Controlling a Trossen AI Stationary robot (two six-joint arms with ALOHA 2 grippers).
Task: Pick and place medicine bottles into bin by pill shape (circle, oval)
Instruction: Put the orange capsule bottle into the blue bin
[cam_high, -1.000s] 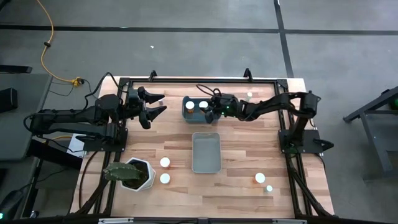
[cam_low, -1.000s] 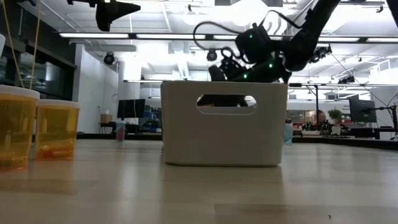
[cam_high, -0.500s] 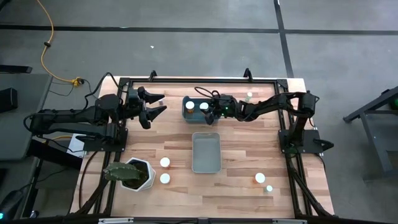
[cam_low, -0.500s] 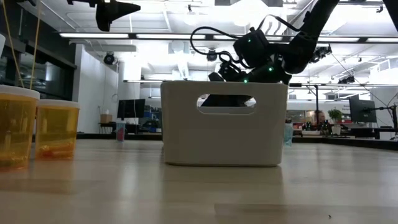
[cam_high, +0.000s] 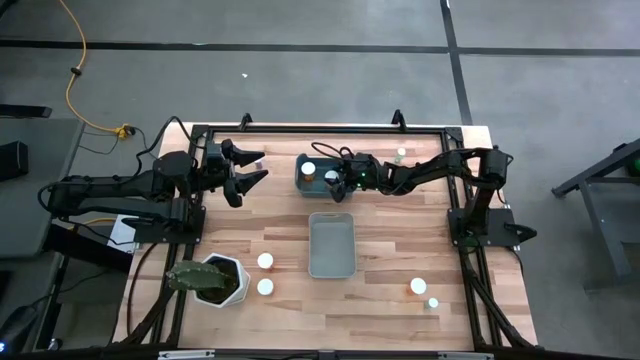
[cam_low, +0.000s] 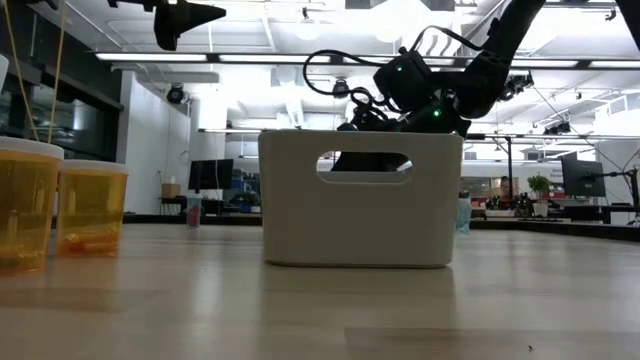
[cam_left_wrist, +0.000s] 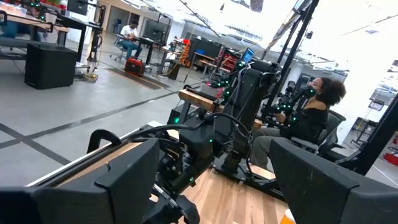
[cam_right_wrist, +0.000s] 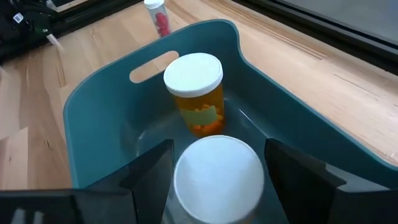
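From the right wrist, the right pincer stands spread around a white-capped medicine bottle that sits low inside the teal bin; whether the fingers press on it or have let go, I cannot tell. Just beyond, a second amber bottle stands upright in the same bin.

Against half a second ago, the right arm has reached a little farther over the bin and lower into it, so the bottle now lies lower between the bin's walls. By my judgement the delivery is at its release stage.

Farther out on the counter, two bottles stand beside the white plant pot, two more near the right front corner, and the grey bin looks empty. The left pincer waits spread, raised at the counter's left.
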